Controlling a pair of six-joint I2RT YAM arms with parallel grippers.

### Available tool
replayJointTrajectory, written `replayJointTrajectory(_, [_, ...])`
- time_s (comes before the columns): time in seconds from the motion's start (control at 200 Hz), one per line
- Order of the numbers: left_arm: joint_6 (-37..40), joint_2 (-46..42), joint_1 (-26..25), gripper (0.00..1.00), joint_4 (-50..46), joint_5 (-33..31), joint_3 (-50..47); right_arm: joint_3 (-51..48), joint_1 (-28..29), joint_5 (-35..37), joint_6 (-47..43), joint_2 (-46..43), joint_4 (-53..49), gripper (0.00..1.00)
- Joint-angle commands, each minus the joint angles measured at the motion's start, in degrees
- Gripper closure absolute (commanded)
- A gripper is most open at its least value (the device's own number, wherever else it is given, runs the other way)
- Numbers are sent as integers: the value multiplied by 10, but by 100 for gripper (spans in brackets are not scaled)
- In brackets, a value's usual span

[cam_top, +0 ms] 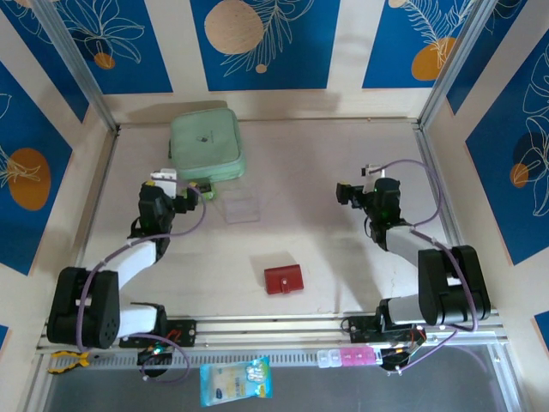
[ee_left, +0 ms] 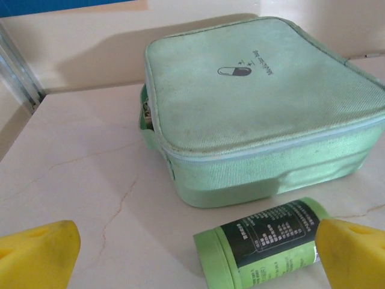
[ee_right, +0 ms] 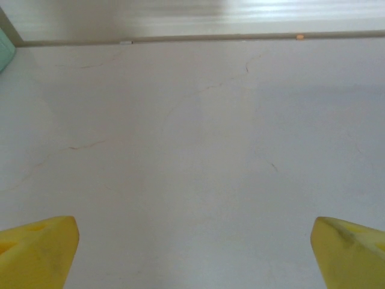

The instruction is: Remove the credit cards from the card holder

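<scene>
The card holder [cam_top: 283, 279], a small dark-red wallet, lies shut on the table near the front middle, between the two arms. The credit cards are hidden. My left gripper [cam_top: 190, 193] is at the back left, far from the card holder, and stands open. In the left wrist view the left gripper [ee_left: 197, 250] has its yellow fingertips [ee_left: 39, 253] wide apart, holding nothing. My right gripper [cam_top: 345, 193] is at the back right and points to the back. Over bare table, the right gripper [ee_right: 195, 250] is open with nothing between its fingertips [ee_right: 349, 250].
A mint-green zip case [cam_top: 206, 146] [ee_left: 258, 102] sits at the back left, just beyond the left gripper. A green tube with a black label [ee_left: 264, 244] lies in front of it, by the right fingertip. A clear plastic box [cam_top: 240, 208] lies behind the card holder.
</scene>
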Motion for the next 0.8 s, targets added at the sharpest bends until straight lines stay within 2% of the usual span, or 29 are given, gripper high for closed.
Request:
replayJointTrajectory(0.0, [-34,-26,4,0,-155,14,65,41,18,16,13,-26,-112,0])
replayJointTrajectory(0.265, [-78,-65,4,0,-353,65,154,122,110,63,97,-39,-266,4])
replayJointTrajectory(0.345, [-118,-73,4,0,-413,63,184,144,139,73,142,-32,-302,6])
replayJointTrajectory(0.39, [-135,-74,4,0,-440,82,201,156,154,72,163,-26,-317,6])
replayJointTrajectory(0.46, [-145,-71,5,0,-469,118,221,174,177,69,190,-13,-335,8])
replayJointTrajectory(0.61, [-180,-57,4,0,-520,130,247,212,238,64,207,25,-357,11])
replayJointTrajectory(0.725, [-192,-40,4,0,-526,141,253,275,271,66,229,72,-415,11])
replayJointTrajectory(0.795, [-179,-22,5,0,-546,152,273,317,284,61,247,105,-452,16])
